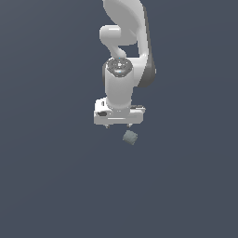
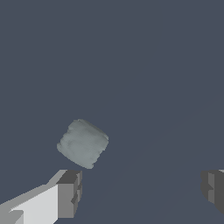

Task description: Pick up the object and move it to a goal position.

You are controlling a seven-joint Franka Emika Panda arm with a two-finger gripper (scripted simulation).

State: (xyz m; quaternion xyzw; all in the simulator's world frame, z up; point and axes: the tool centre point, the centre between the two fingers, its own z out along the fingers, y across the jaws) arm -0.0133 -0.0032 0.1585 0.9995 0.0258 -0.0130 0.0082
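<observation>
The object, a small grey-green cube (image 1: 130, 137), lies on the dark floor just in front of and slightly to the exterior view's right of the white gripper head. It also shows in the wrist view (image 2: 82, 143), turned at an angle, beyond the fingertips and nearer one finger than the other. My gripper (image 1: 118, 126) hangs above the floor with its jaws wide apart and nothing between them. In the wrist view (image 2: 140, 190) one finger (image 2: 68, 194) and the other finger (image 2: 213, 189) stand far apart. The cube is not between them.
The white arm (image 1: 124, 42) rises behind the gripper head. The floor (image 1: 46, 176) is a plain dark blue-grey surface with no other objects in view.
</observation>
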